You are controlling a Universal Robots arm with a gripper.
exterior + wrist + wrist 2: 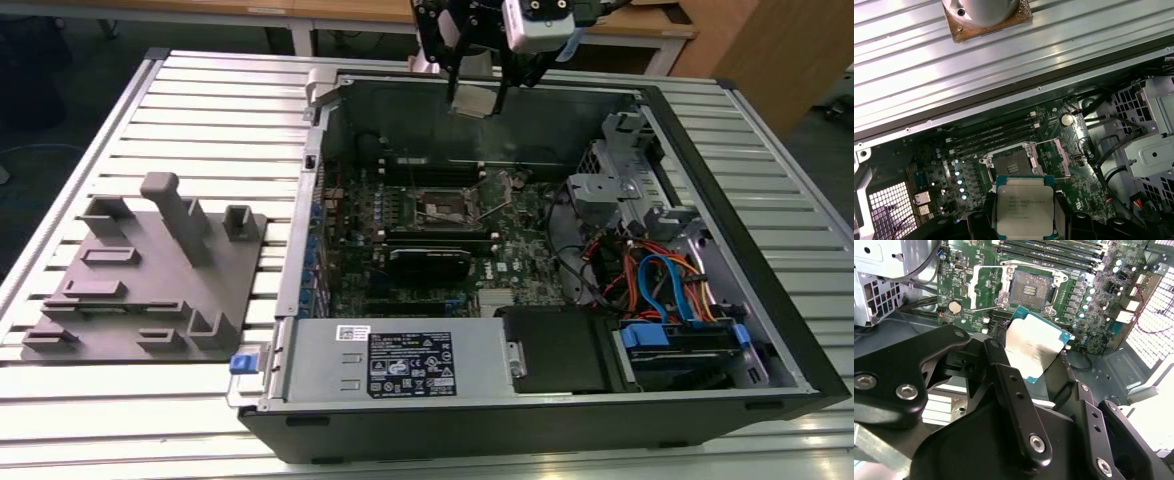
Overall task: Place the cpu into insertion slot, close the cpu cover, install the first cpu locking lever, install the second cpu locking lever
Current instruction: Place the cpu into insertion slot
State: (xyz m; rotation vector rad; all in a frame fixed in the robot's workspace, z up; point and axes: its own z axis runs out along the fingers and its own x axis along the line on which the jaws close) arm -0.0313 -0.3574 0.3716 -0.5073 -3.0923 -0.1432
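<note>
My gripper (477, 95) hangs high over the back wall of the open computer case (747, 200) and is shut on the cpu (474, 98). The cpu is a silver-topped square chip with a green edge, seen between the black fingers in both wrist views (1034, 347) (1024, 205). Well below it, the insertion slot (447, 205) (1030, 290) (1009, 162) lies bare on the green motherboard, with a dark centre. The cpu cover (985, 287) (1054, 157), a silvery frame, is flipped open beside the slot.
A grey fixture plate (147, 270) with upright blocks lies at the exterior view's left. Inside the case are the power supply (400, 360), a black block (427, 262) near the slot, a metal drive cage (614, 180) and coloured cables (654, 280).
</note>
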